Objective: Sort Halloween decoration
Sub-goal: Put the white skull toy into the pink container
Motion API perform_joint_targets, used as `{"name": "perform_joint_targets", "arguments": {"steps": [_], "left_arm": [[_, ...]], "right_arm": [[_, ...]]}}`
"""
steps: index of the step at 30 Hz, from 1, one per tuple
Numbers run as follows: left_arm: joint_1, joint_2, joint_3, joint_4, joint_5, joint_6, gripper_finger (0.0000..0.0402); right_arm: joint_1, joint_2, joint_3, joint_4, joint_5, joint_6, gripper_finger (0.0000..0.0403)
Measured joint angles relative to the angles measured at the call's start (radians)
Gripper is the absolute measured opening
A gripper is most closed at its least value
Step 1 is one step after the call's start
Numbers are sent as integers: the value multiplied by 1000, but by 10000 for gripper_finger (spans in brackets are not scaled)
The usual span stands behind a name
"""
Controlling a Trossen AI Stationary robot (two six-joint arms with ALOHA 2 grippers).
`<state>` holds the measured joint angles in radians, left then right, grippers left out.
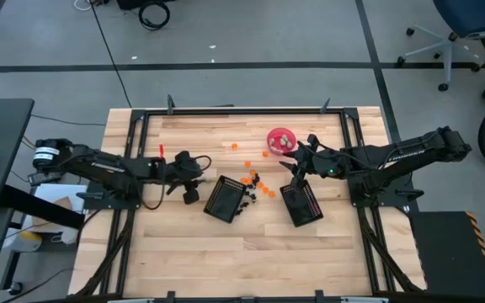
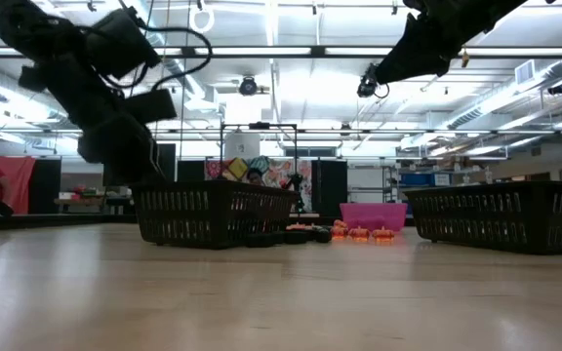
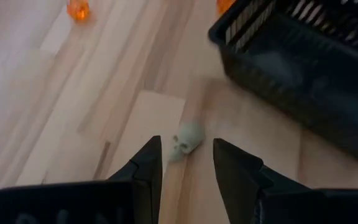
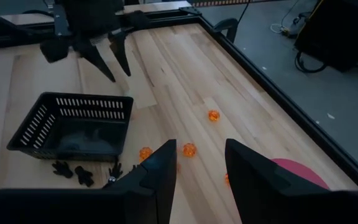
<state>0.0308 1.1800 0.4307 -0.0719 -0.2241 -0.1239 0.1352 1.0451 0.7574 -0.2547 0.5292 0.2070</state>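
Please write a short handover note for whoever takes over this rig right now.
Left pincer: open, empty, low over the table beside the left basket, a pale skull piece just ahead of its tips.
Right pincer: open, empty, raised near the pink bowl and the right basket.
Pieces: orange ones scattered between baskets and bowl; black ones on the table by the left basket.
Done: some pieces appear to lie in the bowl; basket contents are hard to tell.
Left: the skull, the loose orange and black pieces still need sorting.
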Motion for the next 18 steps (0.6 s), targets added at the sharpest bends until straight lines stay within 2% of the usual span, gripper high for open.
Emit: {"name": "perform_joint_targets", "arguments": {"steps": [4, 14, 18], "left_arm": [[-12, -58, 3, -32, 0, 11, 117], [-40, -48, 3, -35, 0, 45, 118], [-53, -48, 3, -34, -2, 29, 137]], "right_arm": [[0, 0, 0, 0, 0, 0, 141], [0, 56, 0, 41, -34, -31, 141], [0, 94, 0, 44, -37, -41, 141]]}}
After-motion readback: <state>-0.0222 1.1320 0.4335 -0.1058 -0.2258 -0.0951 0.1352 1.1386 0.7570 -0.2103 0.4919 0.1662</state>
